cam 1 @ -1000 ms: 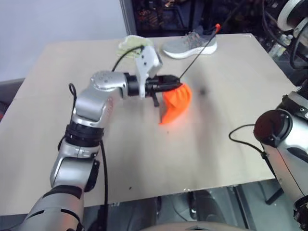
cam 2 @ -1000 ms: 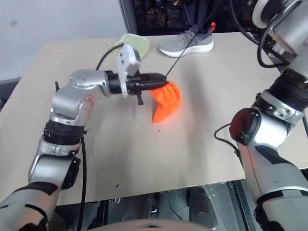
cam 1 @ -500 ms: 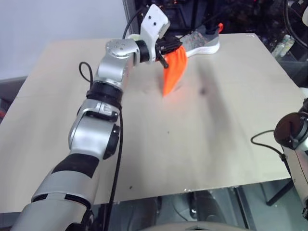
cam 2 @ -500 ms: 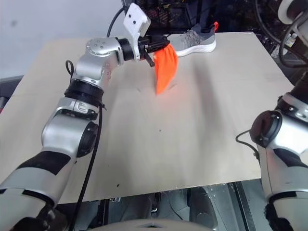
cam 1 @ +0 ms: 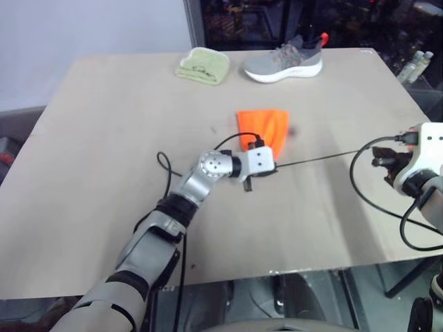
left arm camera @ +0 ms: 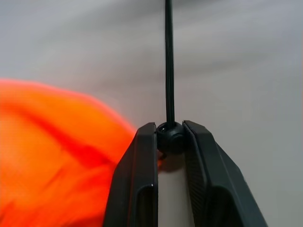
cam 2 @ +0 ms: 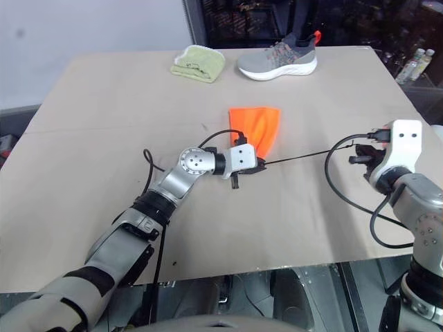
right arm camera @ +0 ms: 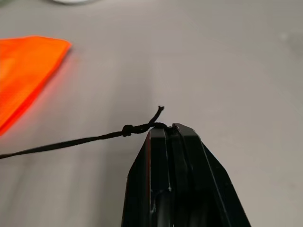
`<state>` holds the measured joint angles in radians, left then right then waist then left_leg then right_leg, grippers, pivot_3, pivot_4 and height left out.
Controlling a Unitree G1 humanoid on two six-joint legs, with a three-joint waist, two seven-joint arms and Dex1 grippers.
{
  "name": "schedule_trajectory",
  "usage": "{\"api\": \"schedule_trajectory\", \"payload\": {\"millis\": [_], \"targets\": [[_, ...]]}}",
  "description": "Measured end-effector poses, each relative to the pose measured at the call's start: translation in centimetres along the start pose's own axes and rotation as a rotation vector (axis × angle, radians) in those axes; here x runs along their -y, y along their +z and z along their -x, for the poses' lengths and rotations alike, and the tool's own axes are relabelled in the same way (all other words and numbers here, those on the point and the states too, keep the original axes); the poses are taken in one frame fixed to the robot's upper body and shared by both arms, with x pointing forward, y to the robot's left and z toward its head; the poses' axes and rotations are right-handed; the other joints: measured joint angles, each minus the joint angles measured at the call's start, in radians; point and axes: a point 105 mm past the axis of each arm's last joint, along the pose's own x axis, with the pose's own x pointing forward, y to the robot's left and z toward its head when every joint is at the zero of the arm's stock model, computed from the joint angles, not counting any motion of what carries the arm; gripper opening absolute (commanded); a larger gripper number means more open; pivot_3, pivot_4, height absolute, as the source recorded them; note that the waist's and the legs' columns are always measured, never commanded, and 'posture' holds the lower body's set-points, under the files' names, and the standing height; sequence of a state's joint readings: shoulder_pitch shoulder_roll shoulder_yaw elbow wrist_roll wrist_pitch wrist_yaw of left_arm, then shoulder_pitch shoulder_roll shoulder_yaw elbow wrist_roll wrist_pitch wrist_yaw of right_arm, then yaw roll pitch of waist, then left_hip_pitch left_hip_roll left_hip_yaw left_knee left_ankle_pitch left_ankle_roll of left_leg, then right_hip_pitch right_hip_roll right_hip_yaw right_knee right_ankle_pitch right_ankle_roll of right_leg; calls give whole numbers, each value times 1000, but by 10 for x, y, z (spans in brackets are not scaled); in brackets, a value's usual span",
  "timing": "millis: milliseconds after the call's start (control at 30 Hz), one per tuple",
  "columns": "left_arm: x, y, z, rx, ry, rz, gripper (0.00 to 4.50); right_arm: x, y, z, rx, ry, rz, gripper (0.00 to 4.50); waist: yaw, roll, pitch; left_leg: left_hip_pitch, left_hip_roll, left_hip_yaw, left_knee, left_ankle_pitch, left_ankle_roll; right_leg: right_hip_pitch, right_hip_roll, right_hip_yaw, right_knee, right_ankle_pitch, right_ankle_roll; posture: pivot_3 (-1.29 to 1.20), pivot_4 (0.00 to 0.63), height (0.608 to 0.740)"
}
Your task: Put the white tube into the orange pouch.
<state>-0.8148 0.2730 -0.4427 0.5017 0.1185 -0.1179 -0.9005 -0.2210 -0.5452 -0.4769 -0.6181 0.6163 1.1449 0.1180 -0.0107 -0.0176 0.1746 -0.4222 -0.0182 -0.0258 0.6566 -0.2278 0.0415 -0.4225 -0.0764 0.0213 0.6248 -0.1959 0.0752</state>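
We are seeing the orange pouch (cam 2: 257, 126) lying flat on the table (cam 2: 104, 138), well in front of the grey shoe (cam 2: 277, 61) and the folded green cloth (cam 2: 199, 63). At the pouch's near edge, the left pincer (left arm camera: 170, 137) is clenching the cord's small black stopper bead (left arm camera: 170, 138). The cord (cam 2: 297, 156) is stretching taut from the pouch to the right pincer (right arm camera: 166, 128), which is pinching its knotted end. We are not making out the white tube.

The left arm (cam 2: 173, 183) runs from lower left to centre frame as rounded silver shells with black joints, looping black cables and a white box-shaped wrist housing. The right arm (cam 2: 408, 187) at right edge matches. Each wrist carries flat black fingers (left arm camera: 142, 189).
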Motion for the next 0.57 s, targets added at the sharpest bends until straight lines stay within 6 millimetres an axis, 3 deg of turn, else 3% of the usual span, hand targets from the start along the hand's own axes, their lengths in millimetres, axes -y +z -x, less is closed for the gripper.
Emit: {"api": "schedule_trajectory", "payload": {"millis": [67, 100, 133, 167, 200, 233, 267, 300, 367, 500, 567], "targets": [[5, 12, 2, 50, -31, 62, 2591, -1, -2, 6, 12, 12, 84, 1838, -3, 0, -1, 12, 5, 0, 0, -1, 0, 12, 2, -1, -3, -3, 1, 0, 150, 740], [6, 13, 4, 64, -33, 80, 2666, -2, -3, 8, 9, 16, 105, 1961, -3, 0, -1, 12, 5, 0, -1, -1, 0, 12, 2, -1, -3, -4, 1, 0, 150, 740], [6, 11, 14, 79, -29, 142, 3247, -4, -16, 11, -35, 38, 132, 2498, -10, 0, -1, 13, 9, 1, -2, 0, 0, 12, 4, 0, -4, -4, 1, 0, 150, 740], [7, 13, 23, 112, -24, 214, 3371, -7, -23, 13, -50, 63, 173, 2591, -11, 1, -2, 12, 9, 2, -2, 0, 0, 10, 5, 2, -3, -1, 0, 0, 150, 740], [7, 15, 42, 171, -6, 314, 3978, -10, -38, 22, -91, 111, 227, 3234, -10, 1, -2, 10, 10, 0, -3, 0, 0, 8, 5, 1, -1, -1, -1, 0, 150, 740], [4, 10, 62, 185, 25, 380, 4265, -14, -48, 31, -112, 153, 250, 3498, -10, 1, -2, 9, 11, -1, -3, 0, 0, 6, 6, 0, -1, -1, -1, 0, 150, 740], [-4, -1, 100, 184, 113, 480, 4342, -17, -59, 45, -128, 217, 258, 3984, -13, 2, -2, 9, 12, -1, -4, 0, 0, 5, 7, 0, 0, -2, -3, 0, 150, 740], [-8, -11, 125, 163, 181, 529, 4342, -17, -65, 53, -139, 242, 260, 4384, -16, 2, -2, 9, 13, -1, -4, -1, 0, 5, 7, 0, 0, -3, -4, 0, 150, 740], [-13, -23, 165, 128, 314, 590, 4342, -13, -60, 63, -108, 265, 270, 4461, -16, 2, -2, 9, 12, 0, -4, -1, -1, 7, 6, -1, -1, -2, -4, 0, 150, 740], [10, -32, 193, 69, 384, 657, 4342, -19, -40, 78, -30, 341, 325, 4461, 6, -3, -5, 11, 10, 0, 0, -1, -1, 12, 2, -1, -5, -4, -5, 0, 150, 740], [18, -37, 206, 32, 414, 678, 4342, -18, -40, 83, -43, 361, 345, 4461, 14, -6, -7, 12, 11, -2, 2, -1, -1, 13, 2, -3, -5, -6, -2, 0, 150, 740]]}}
